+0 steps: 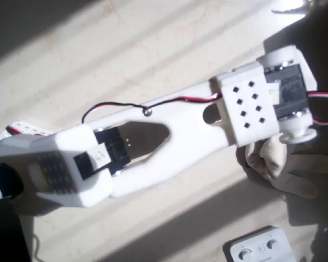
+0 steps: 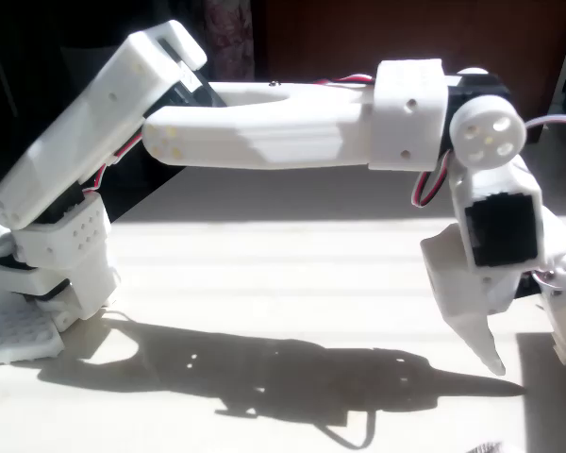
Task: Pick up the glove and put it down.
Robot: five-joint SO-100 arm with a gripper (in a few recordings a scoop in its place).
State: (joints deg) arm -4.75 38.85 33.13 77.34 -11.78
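claw [image 2: 533, 363] hangs open over the desk [image 2: 264, 283]; best drop straight onto the glove [image 1: 284, 166], then pinch mid-fabric.

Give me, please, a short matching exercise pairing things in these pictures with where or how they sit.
Things:
1. glove
2. white box with round buttons
3. pincer
4. red and black wires

Places or states:
A. at the bottom edge of the overhead view
B. running along the top of the arm
C. lying on the table, partly under the arm's wrist
D. pointing down above the table, open

Pairs: 1-C, 2-A, 3-D, 4-B
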